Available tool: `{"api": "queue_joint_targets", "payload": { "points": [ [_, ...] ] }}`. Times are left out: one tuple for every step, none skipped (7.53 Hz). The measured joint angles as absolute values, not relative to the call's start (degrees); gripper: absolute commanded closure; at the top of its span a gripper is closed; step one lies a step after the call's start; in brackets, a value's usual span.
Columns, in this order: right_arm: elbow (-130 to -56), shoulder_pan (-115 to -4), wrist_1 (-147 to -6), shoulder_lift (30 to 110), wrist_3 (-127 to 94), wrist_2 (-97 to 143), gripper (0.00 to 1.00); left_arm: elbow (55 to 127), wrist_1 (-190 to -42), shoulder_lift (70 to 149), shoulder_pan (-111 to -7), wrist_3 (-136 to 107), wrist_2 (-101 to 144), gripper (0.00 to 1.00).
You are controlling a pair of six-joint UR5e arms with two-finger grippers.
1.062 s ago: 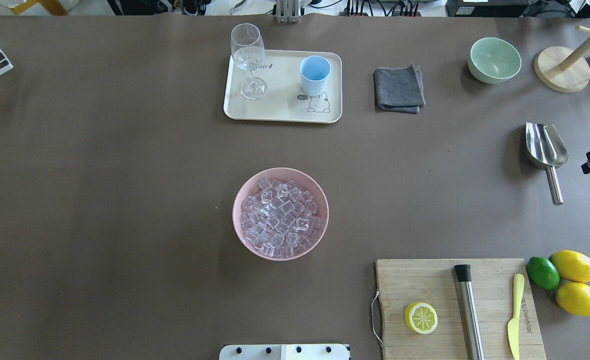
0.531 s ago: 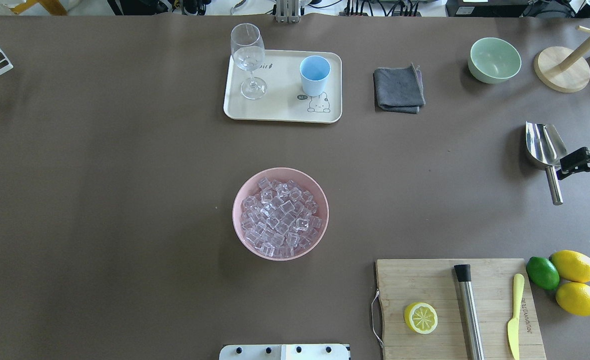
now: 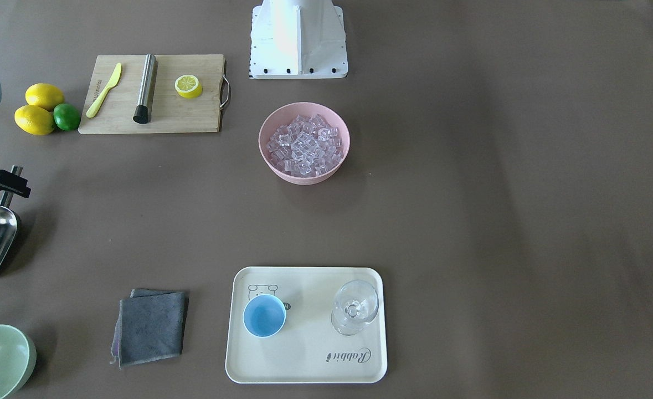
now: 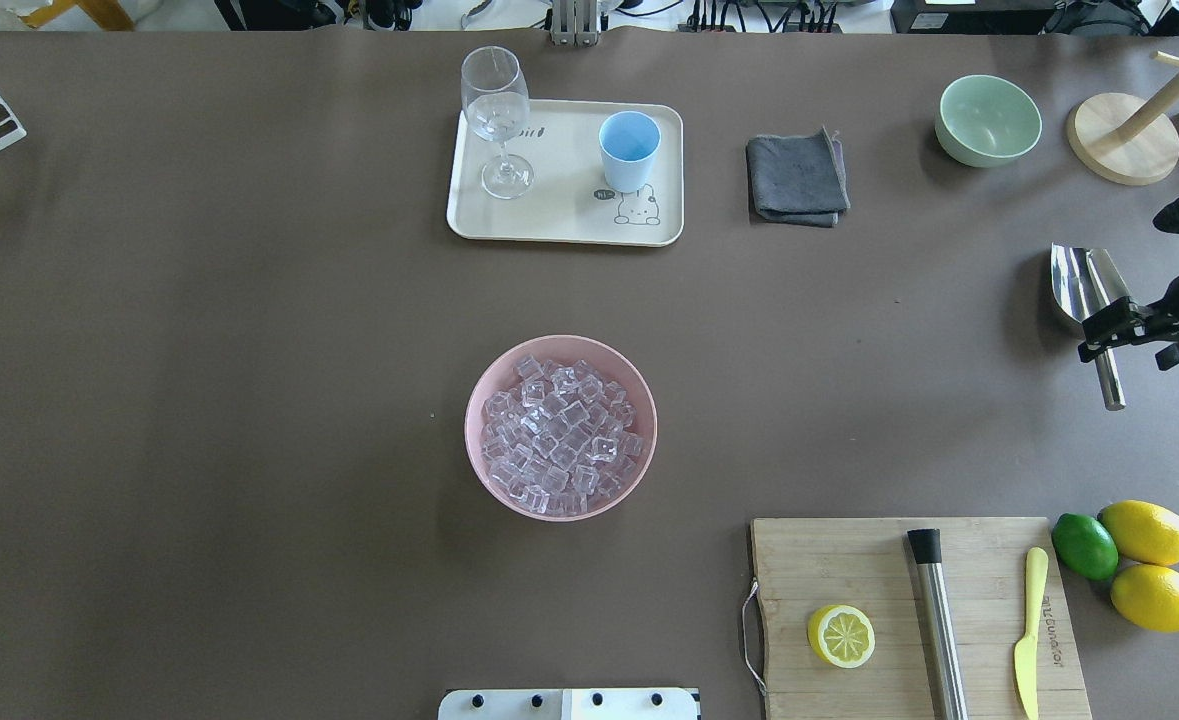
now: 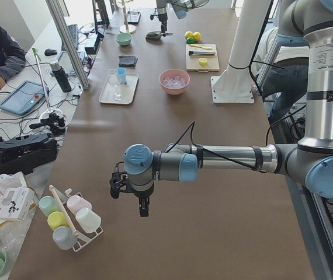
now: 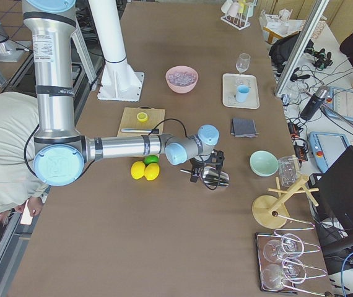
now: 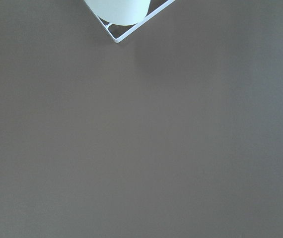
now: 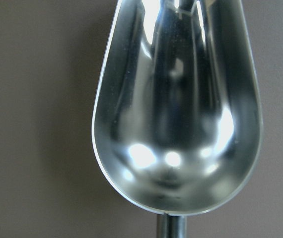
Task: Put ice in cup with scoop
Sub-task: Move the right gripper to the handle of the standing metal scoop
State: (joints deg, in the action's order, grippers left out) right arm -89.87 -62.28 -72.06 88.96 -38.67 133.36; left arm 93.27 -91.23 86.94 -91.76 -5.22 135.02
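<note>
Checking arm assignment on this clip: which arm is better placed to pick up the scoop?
Right. The right gripper is over the handle of the scoop near the table's right edge. The left gripper is at the opposite end, beside the mug rack, far from it.

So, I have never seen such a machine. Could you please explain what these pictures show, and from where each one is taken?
This is a robot with two arms at a brown table. Two pictures look down, from behind it and from across; two look along the table from its ends; two come from wrist cameras. On the table: a pink bowl of ice, a tray with a blue cup and a glass, a steel scoop. The right arm's fingers are at the scoop's handle; they are open and do not grip it. The left arm hovers over bare table.
</note>
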Motion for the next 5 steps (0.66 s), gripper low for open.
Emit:
{"api": "queue_joint_targets", "payload": {
  "points": [
    [-88.74,-61.70,-72.08,88.06,-38.88,133.31,0.02,93.30,-91.32,86.93,-91.76,-5.19,135.06,0.02],
    [-88.20,-61.12,-72.20,87.44,-39.32,133.31,0.02,93.28,-91.37,86.93,-91.76,-5.15,135.08,0.02],
    [-87.99,-60.67,-72.36,87.02,-39.87,133.33,0.02,93.22,-91.39,86.93,-91.76,-5.12,135.08,0.02],
    [-87.80,-60.44,-72.50,86.82,-40.20,133.41,0.02,93.16,-91.40,86.93,-91.76,-5.10,135.05,0.02],
    [-87.70,-60.31,-72.60,86.92,-40.35,133.51,0.02,93.24,-91.40,86.95,-91.76,-5.06,135.02,0.02]
  ]
}}
